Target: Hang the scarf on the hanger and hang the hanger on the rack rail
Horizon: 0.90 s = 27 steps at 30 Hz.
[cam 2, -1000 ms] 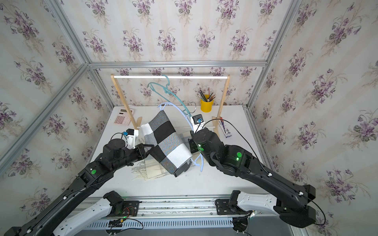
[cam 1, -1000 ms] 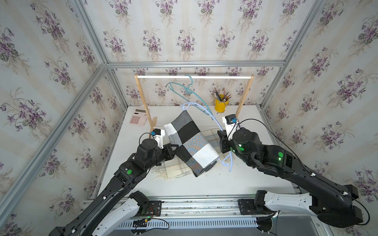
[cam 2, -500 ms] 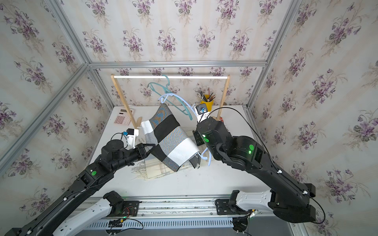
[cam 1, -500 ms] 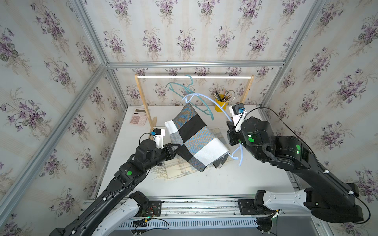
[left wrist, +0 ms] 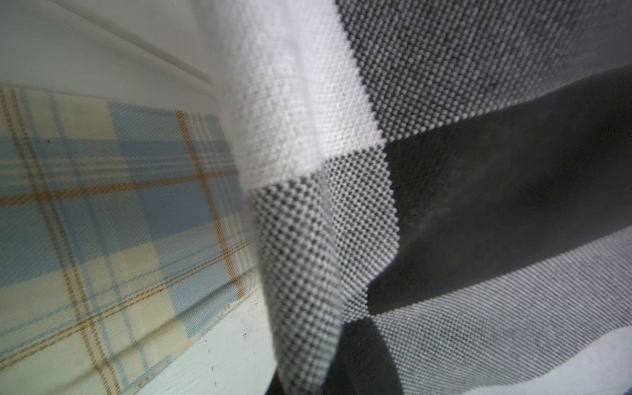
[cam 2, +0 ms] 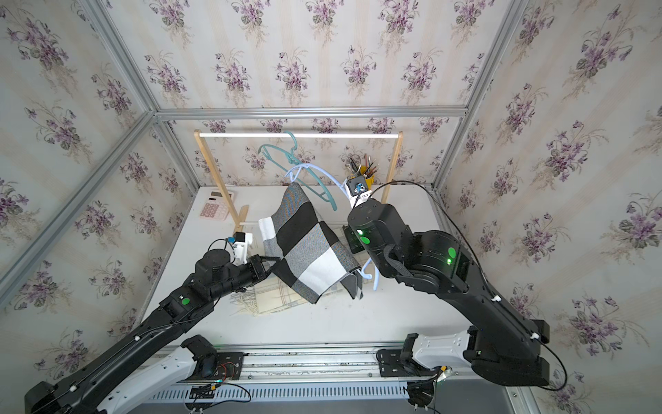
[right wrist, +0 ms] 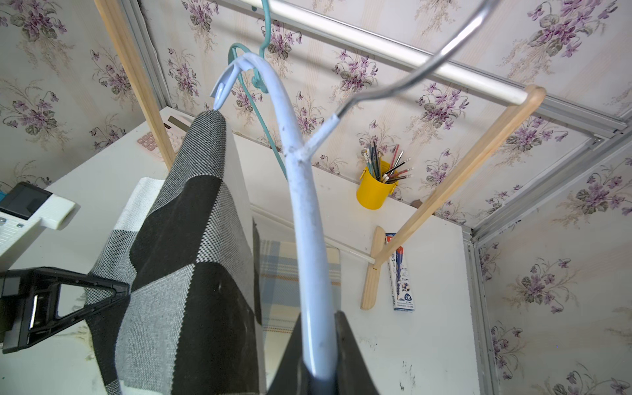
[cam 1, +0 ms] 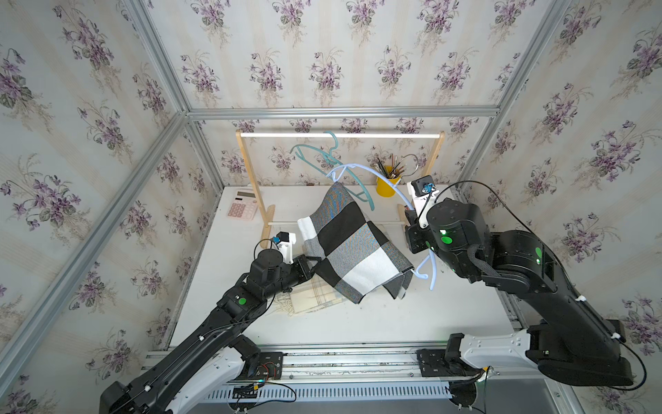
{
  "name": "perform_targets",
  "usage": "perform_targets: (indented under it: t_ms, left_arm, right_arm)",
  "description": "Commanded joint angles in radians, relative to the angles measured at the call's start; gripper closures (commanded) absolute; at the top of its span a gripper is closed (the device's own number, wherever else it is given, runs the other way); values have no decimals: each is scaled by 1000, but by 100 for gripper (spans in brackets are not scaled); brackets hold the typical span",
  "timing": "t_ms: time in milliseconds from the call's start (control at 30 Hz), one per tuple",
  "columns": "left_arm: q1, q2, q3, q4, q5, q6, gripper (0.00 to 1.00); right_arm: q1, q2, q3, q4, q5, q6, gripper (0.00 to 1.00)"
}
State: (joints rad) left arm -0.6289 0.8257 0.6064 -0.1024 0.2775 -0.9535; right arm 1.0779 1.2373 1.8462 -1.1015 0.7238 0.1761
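A black, grey and white checked scarf point(cam 1: 351, 247) point(cam 2: 304, 247) drapes over one arm of a pale blue hanger point(cam 1: 365, 170) point(right wrist: 301, 205). The hanger is raised and tilted above the table. My right gripper point(right wrist: 319, 359) is shut on the hanger's other arm. The hanger's metal hook point(right wrist: 410, 75) is free in the air below the rack's rail. My left gripper point(cam 1: 313, 260) point(right wrist: 124, 295) is shut on the scarf's lower left edge. In the left wrist view the scarf point(left wrist: 444, 171) fills the right part of the picture and hides the jaws.
A wooden clothes rack point(cam 1: 336, 135) stands at the back with a teal hanger point(cam 1: 315, 157) on its rail. A folded plaid cloth point(cam 1: 315, 295) lies under the scarf. A yellow pencil cup point(cam 1: 386, 186), a pink calculator point(cam 1: 241, 208) and a pencil box point(right wrist: 400, 273) lie by the rack.
My right arm has lifted the hanger up and towards the rack, and the scarf has risen with it. My left gripper has stayed put on the scarf's edge.
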Motion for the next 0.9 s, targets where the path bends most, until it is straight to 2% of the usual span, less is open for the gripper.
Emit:
perform_targets:
  t_ms: [0, 333, 500, 533, 600, 667, 767, 867]
  left_arm:
    - [-2, 44, -17, 24, 37, -67, 100]
    - [-66, 179, -25, 289, 133, -170, 100]
    - [-95, 246, -1, 353, 152, -184, 100]
    - [-99, 259, 7, 351, 158, -181, 93]
    - [-105, 275, 15, 342, 160, -173, 68]
    - [-107, 272, 19, 318, 150, -161, 49]
    - [-107, 245, 29, 256, 120, -132, 36]
    - [-107, 209, 45, 168, 88, -99, 33]
  right_arm:
    - [-6, -18, 2, 134, 138, 36, 100]
    - [-7, -62, -80, 238, 109, 40, 100]
    - [-6, -88, -121, 278, 102, 48, 100]
    - [-7, -90, -124, 280, 100, 50, 100]
    - [-6, -89, -125, 280, 101, 52, 100]
    - [-6, -90, -125, 278, 99, 51, 100]
    - [-7, -93, -122, 270, 100, 50, 100]
    - [-7, -89, -109, 249, 97, 52, 100]
